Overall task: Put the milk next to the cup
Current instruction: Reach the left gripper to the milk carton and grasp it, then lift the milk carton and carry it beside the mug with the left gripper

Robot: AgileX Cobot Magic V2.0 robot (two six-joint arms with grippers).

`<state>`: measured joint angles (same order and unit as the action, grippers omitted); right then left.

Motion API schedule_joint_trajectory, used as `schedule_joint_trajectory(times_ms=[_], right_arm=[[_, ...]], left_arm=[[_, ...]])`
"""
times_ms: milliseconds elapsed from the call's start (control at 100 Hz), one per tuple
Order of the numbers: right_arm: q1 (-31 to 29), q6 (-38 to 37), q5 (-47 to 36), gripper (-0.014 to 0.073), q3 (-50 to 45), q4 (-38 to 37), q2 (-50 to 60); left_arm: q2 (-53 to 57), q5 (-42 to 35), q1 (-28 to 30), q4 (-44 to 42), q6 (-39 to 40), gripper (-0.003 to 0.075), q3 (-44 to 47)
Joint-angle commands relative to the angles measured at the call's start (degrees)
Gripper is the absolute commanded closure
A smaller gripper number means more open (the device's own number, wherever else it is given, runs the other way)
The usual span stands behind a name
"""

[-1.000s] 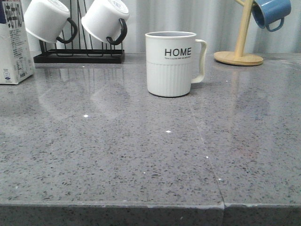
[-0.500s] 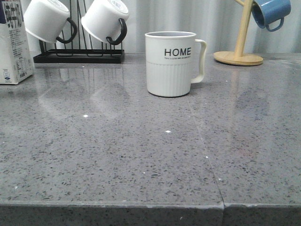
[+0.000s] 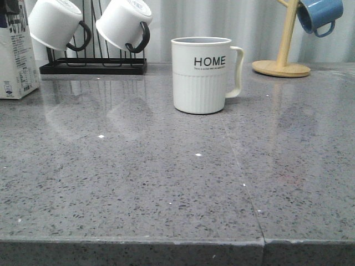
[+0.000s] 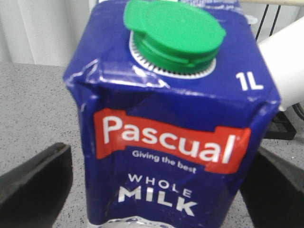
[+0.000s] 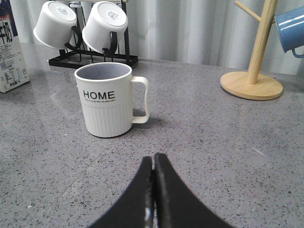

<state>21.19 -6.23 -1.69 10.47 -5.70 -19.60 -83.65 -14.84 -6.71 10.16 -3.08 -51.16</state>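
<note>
Grey speckled stone makes up the surface [image 3: 166, 183] I see in the front view, with pale vertical panelling behind it. Taking the cup [image 3: 201, 75] as my landmark, it stands upright near the middle, its "HOME" lettering facing me and its handle on the right. The milk [image 3: 16, 52] stands upright on the surface well to the left of the cup, cut off by the frame edge. Behind and left of the cup, a black rack [image 3: 93, 65] carries two white mugs [image 3: 119, 23] with black handles. Behind and right of the cup, a wooden mug tree [image 3: 283, 61] holds a blue mug [image 3: 319, 14].

From the left wrist view, the milk [image 4: 171, 128] fills my picture, green cap up, with the left gripper [image 4: 156, 187] spread wide, one dark finger on each side of the carton; I cannot tell whether the fingers touch it.

From the right wrist view, the right gripper [image 5: 153, 171] has its fingers pressed together on nothing, well above the surface in front of the cup [image 5: 104, 99]; the milk [image 5: 12, 54] stands far beyond the cup's handle-free side.
</note>
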Motion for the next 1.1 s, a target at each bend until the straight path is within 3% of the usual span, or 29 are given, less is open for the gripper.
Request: schedule_joint_trajectory(times_ms=[0, 180, 320, 810, 1090], right_arm=[[0.0, 0.0, -4.0, 0.0659, 1.4, -0.5, -0.1], [0.0, 0.0, -4.0, 0.0659, 1.4, -0.5, -0.1], [0.0, 0.0, -4.0, 0.0659, 1.4, -0.5, -0.1], [0.0, 0.0, -4.0, 0.0659, 1.4, -0.5, -0.1], [0.0, 0.0, -4.0, 0.0659, 1.4, -0.5, -0.1]], left_arm=[[1.7, -4.7, 0.1, 0.4, 0.3, 0.0145, -2.0], [1.8, -4.5, 0.1, 0.4, 0.3, 0.0321, -2.0], [3.3, -4.2, -1.6, 0.4, 0.3, 0.0401, -2.0], [5.3, -4.9, -20.4, 0.4, 0.3, 0.0407, -2.1], [0.0, -5.2, -26.8, 1.2, 0.3, 0.0405, -5.6]])
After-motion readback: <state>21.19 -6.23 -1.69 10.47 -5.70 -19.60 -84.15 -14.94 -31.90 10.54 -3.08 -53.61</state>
